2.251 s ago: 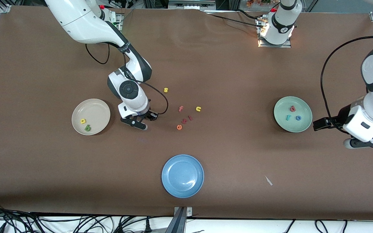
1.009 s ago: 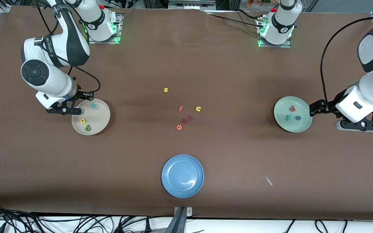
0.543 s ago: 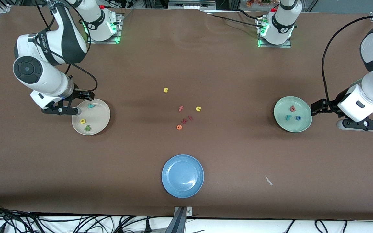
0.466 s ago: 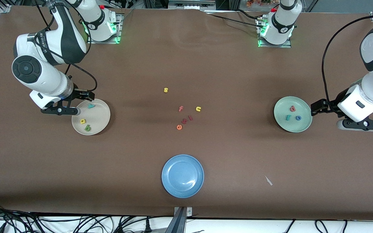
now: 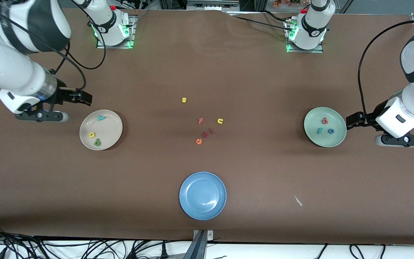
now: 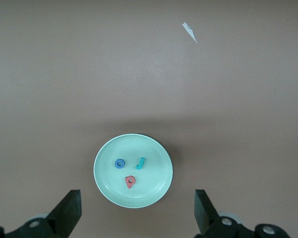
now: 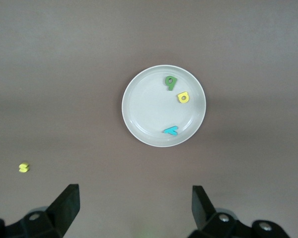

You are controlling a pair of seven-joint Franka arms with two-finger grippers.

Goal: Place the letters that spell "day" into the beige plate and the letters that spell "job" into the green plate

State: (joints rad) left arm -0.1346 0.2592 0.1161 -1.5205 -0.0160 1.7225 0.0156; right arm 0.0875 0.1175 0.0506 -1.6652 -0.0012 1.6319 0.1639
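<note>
The right hand (image 5: 40, 116) hangs in the air over bare brown counter (image 5: 207, 72) at the right arm's end, fingers (image 7: 64, 206) spread wide and holding nothing. Just beside it, toward the middle of the counter, lies the round cream-beige plate (image 5: 111, 124) with the small yellow foam d (image 5: 92, 135), green foam piece (image 5: 97, 142) and teal foam y (image 5: 101, 117) lying apart inside it, all clear of the hand. Midway along the counter sit a yellow foam s (image 5: 184, 100), a pink foam f (image 5: 200, 121), a yellow foam u (image 5: 220, 121) and an orange foam e (image 5: 199, 141), with a round blue plate (image 5: 203, 195) nearer the front camera. Toward the left arm's end, the round pale mint-green plate (image 5: 313, 120) holds the pinkish-red foam b (image 5: 324, 121), teal foam j (image 5: 320, 130) and blue foam ring o (image 5: 331, 131). The left hand (image 5: 401, 140) hovers just beside that plate, over bare counter, fingers (image 6: 67, 213) wide and empty.
</note>
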